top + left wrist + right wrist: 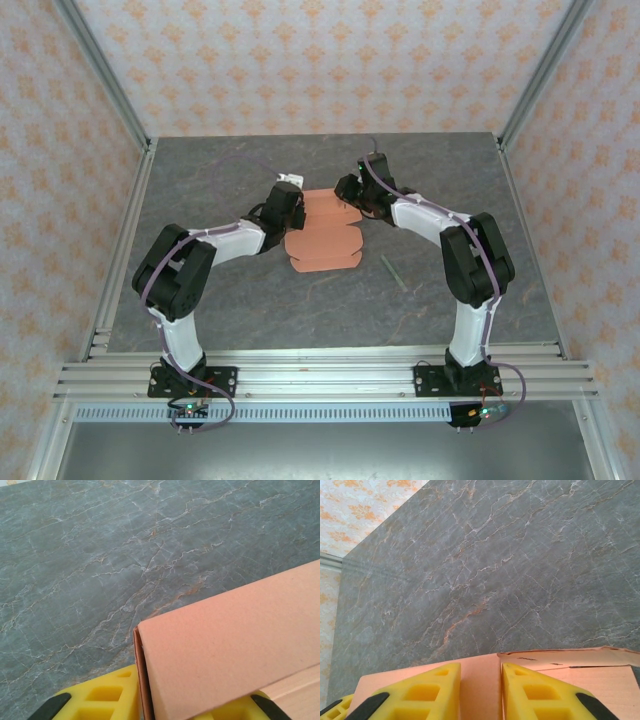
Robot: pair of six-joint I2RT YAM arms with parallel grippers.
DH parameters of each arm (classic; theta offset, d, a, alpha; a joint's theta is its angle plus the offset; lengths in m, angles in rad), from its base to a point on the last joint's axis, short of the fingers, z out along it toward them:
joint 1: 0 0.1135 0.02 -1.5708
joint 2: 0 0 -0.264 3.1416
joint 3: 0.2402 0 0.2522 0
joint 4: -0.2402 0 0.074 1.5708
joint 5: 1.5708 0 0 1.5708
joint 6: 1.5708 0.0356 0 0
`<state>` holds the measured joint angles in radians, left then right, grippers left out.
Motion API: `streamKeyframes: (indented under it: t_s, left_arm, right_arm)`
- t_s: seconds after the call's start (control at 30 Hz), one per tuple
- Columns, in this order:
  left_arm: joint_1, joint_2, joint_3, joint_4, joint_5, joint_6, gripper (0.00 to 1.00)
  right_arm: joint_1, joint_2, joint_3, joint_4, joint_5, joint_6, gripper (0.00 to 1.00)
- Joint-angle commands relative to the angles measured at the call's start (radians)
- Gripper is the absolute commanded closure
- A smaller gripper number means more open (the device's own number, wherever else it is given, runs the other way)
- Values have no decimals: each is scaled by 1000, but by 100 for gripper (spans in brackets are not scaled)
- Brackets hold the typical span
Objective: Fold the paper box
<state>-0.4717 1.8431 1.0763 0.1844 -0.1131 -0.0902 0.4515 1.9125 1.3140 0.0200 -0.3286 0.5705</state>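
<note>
The salmon-orange paper box (322,240) lies mid-table as a partly folded die-cut sheet with its far panel raised. My left gripper (291,203) is at its far left edge. In the left wrist view a folded panel of the box (230,645) stands between the yellow fingers (100,695), covers most of the right one, and my left gripper (170,692) is slightly open around it. My right gripper (351,192) is at the far right edge. In the right wrist view my right gripper (481,677) sits slightly open over the flat card (480,685), with another panel (590,672) beside it.
A thin grey stick (393,272) lies on the grey marble tabletop (220,300), right of the box. Metal frame posts (105,75) and patterned walls enclose the table on three sides. An aluminium rail (320,375) runs along the near edge.
</note>
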Motion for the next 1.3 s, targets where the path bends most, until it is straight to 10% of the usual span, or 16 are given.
streamKeyframes:
  t_s: [0.0,1.27]
  left_arm:
    - [-12,33,47,-66,-30,35,74]
    - [-14,86,138,-63,4,51,67]
  right_arm:
    - [10,20,-25,-3,37,-34,75]
    - [69,17,-58,18,173,-195,76]
